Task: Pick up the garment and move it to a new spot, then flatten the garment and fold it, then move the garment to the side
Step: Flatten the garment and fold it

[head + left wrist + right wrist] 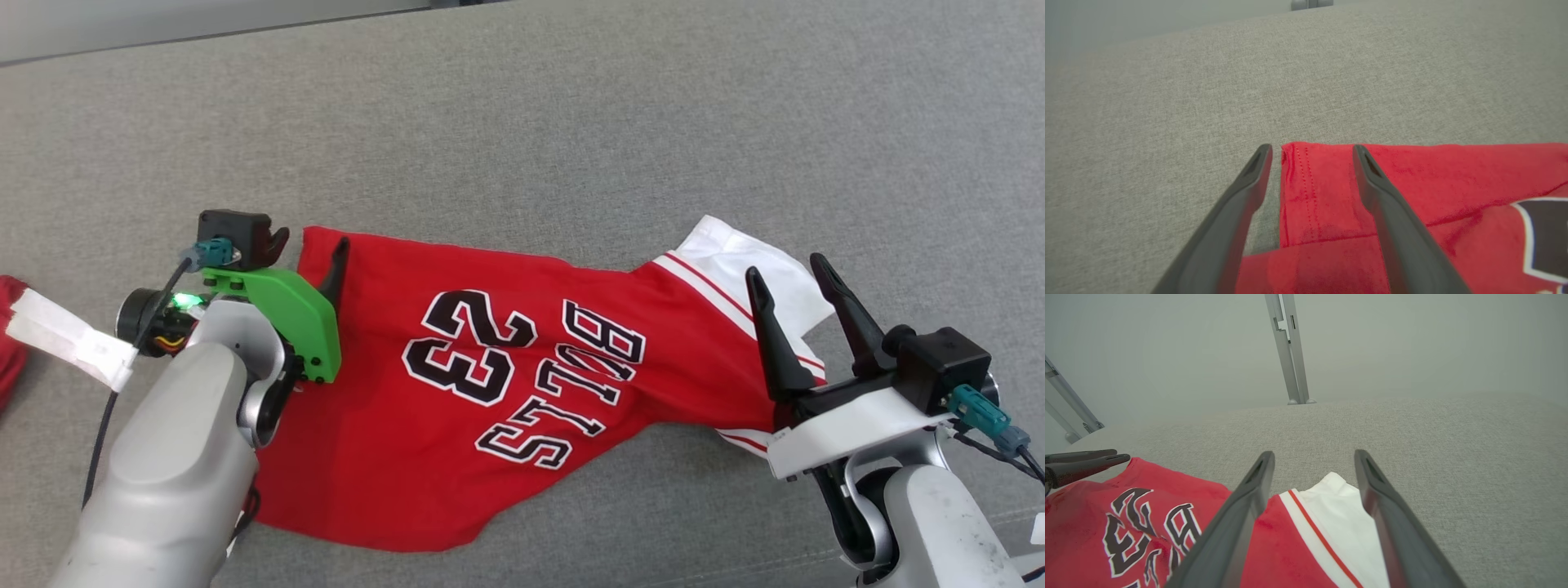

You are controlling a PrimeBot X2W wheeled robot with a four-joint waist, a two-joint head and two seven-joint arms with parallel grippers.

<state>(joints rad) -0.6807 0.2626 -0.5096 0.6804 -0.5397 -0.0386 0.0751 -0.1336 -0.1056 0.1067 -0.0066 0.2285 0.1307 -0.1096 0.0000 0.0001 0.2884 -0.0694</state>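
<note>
The garment [457,367], a red jersey, lies spread but skewed on the grey cushion [571,122]. My left gripper [313,238] sits at the garment's hem corner [1298,163], my right gripper [785,267] over its white sleeve [735,253]. Both stand wide apart, holding nothing. I judge the cloth light, limp and a little slick, so I'd pinch it at the stitched edges, where it is thickest. The left wrist view gives me the hem's rows of stitching between the fingers. The head view gives the garment's whole rumpled outline instead.
</note>
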